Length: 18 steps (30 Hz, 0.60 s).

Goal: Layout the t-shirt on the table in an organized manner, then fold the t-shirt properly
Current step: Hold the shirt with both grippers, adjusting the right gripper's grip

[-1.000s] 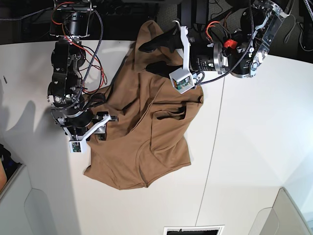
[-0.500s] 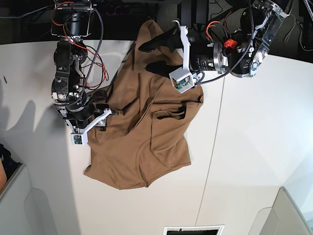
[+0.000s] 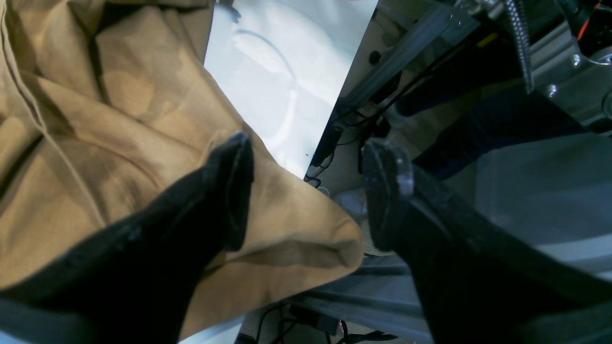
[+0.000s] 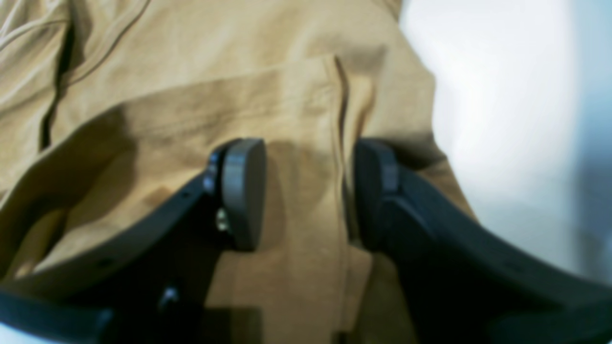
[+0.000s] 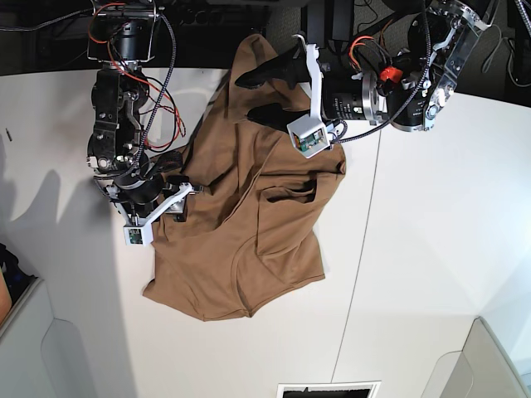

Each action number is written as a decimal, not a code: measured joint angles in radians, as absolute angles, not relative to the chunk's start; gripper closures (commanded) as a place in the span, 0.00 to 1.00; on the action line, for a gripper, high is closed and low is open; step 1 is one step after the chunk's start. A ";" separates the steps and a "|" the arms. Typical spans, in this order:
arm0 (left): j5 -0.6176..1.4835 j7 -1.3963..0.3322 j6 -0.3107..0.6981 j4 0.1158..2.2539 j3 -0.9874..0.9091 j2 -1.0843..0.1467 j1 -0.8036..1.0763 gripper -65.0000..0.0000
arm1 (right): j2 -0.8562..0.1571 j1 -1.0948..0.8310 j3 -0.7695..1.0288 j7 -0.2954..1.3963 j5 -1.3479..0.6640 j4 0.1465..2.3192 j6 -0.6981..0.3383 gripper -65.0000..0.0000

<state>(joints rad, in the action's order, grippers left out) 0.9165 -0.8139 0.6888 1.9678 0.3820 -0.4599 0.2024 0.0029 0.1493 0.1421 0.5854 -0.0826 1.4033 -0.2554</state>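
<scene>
Both hands released: left hand [image 3: 306, 191] straddles the t-shirt [image 5: 241, 215] corner overhanging the table [image 5: 431, 232] edge; right hand [image 4: 308, 191] seemingly over a fold.

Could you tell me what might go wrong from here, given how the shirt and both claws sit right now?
1. The t-shirt hangs over the table at its far edge; a pull from the open left claw could drag it off.
2. The open right claw straddles a raised fold, so closing may pinch several layers.
3. The shirt lies bunched, so folding now would trap creases.
</scene>
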 measured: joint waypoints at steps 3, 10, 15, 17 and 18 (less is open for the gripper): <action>0.916 -0.814 0.689 1.968 0.382 -0.460 0.202 0.40 | 0.003 0.149 0.142 0.590 -0.082 1.413 -0.256 0.54; 0.916 -0.814 0.689 1.968 0.382 -0.460 0.202 0.40 | 0.003 0.152 0.142 0.593 -0.082 1.431 -0.258 0.54; 0.917 -0.814 0.689 1.968 0.382 -0.460 0.202 0.40 | 0.003 0.153 0.142 0.607 -0.082 1.431 -0.258 0.54; 0.919 -0.814 0.689 1.968 0.382 -0.460 0.202 0.40 | 0.003 0.152 0.142 0.607 -0.082 1.431 -0.258 0.54; 0.920 -0.814 0.689 1.968 0.382 -0.460 0.202 0.40 | 0.003 0.149 0.142 0.607 -0.082 1.430 -0.258 0.54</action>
<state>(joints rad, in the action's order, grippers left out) 0.9195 -0.8139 0.6888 1.9678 0.3820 -0.4599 0.2024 0.0029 0.1493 0.1421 0.6075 -0.0822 1.4303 -0.2577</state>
